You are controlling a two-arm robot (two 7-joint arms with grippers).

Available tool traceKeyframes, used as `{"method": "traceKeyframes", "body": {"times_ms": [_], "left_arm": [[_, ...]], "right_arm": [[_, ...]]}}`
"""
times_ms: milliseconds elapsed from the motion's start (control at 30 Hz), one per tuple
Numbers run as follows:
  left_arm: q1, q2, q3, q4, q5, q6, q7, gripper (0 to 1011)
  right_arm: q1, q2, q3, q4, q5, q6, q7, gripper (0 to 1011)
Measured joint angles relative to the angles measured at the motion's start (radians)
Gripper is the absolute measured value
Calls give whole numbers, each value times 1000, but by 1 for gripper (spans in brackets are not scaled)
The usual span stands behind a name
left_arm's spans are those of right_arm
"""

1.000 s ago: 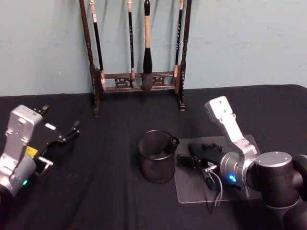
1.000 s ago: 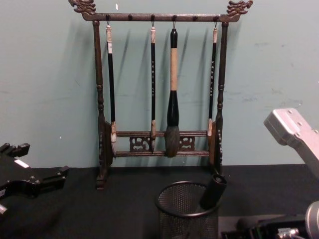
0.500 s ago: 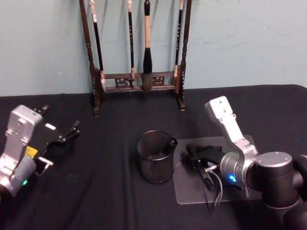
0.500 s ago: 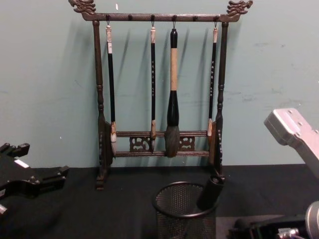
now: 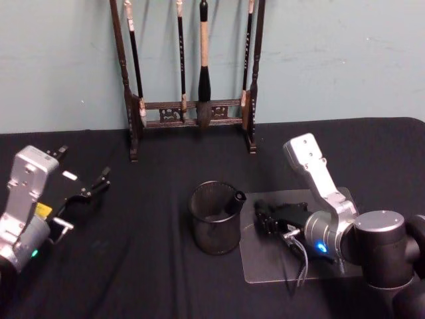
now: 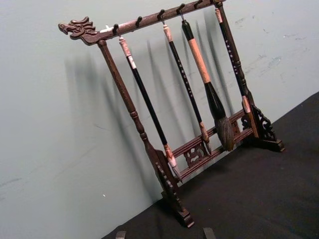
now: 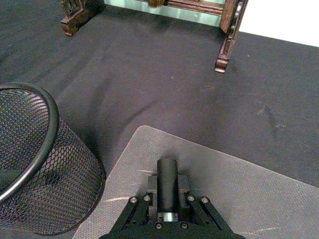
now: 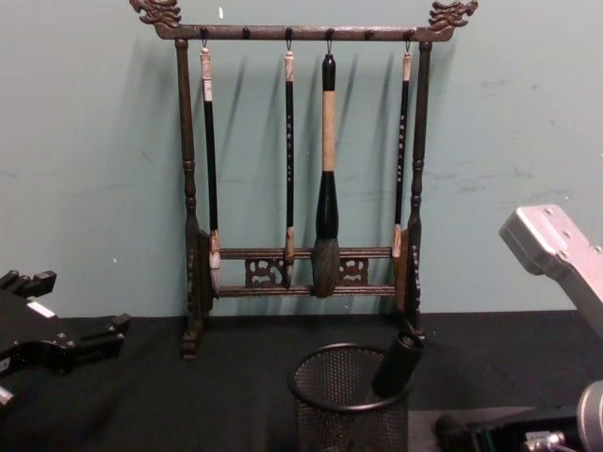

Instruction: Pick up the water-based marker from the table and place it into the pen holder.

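Observation:
The pen holder (image 5: 212, 229), a round black mesh cup, stands at the middle of the black table; it is also in the chest view (image 8: 344, 414) and the right wrist view (image 7: 35, 164). A black marker (image 5: 235, 201) leans inside it, its top resting on the rim nearest my right arm (image 8: 397, 365). My right gripper (image 5: 265, 218) hovers low over a clear mat, a short gap from the holder's side; a short black cylinder sits at its centre (image 7: 168, 189). My left gripper (image 5: 86, 193) is parked at the far left, open and empty (image 8: 71, 341).
A tall dark wooden brush rack (image 5: 192, 113) with several hanging brushes stands at the back against the wall (image 8: 301, 273). A clear plastic mat (image 5: 265, 259) lies under the right gripper (image 7: 239, 189). Bare black cloth spreads between the left gripper and the holder.
My right gripper has closed on the short black cylinder. The holder slid slightly to the left and the marker settled against its rim. The left arm stayed still.

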Motion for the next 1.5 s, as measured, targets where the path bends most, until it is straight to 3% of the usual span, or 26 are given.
{"method": "traceKeyframes", "body": {"times_ms": [567,800,1033,1100,1500], "left_arm": [[0,0,0,0,0,0,0,1001],[0,0,0,0,0,0,0,1001],[0,0,0,0,0,0,0,1001],[0,0,0,0,0,0,0,1001],[0,0,0,0,0,0,0,1001]], "right_arm": [[0,0,1,0,-1,-11,2,235],[-1,-2,8,-11,-2,-90,9,235],[20,-6,12,-3,6,-233,10,235],[24,-7,12,0,7,-247,10,235],[122,-33,4,71,63,-457,42,235]]}}
